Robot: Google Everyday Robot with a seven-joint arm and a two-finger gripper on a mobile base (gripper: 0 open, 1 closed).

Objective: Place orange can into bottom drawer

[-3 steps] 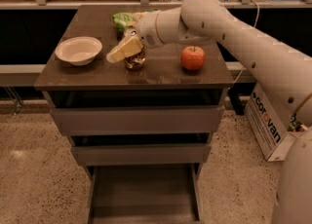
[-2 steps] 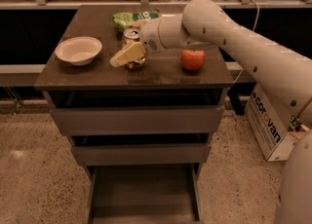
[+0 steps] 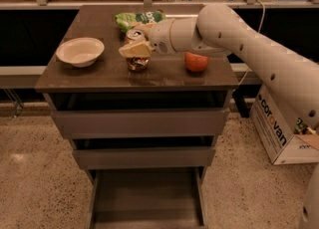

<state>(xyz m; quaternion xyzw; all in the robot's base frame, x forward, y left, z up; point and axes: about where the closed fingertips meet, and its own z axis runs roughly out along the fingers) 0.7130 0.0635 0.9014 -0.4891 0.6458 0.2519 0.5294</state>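
Your gripper (image 3: 132, 49) is over the cabinet top (image 3: 99, 77), near its middle, at the end of the white arm (image 3: 259, 58), which reaches in from 3 o'clock. It sits right at the orange can (image 3: 137, 63) and overlaps the can's middle, so you see only the silver top above it and the coppery lower part below. You cannot tell from this view how far the hand is open, or whether it has hold of the can. You also cannot tell for sure whether the can's base rests on the top or is just clear of it.

From the can, the white bowl (image 3: 79, 51) stands at 9 o'clock, a little apart and upright. The green bag (image 3: 137, 19) lies at 12 o'clock, close behind the can. The apple (image 3: 197, 62) rests at 3 o'clock, under the arm's wrist and apart from the can.

Down at 6 o'clock, the bottom drawer (image 3: 147, 195) is pulled out toward you, with its flat floor showing. It lies below the two upper drawer fronts (image 3: 142, 123), and the can is not in it.

On the floor at about 4 o'clock from the cabinet there is a cardboard box (image 3: 279, 133).
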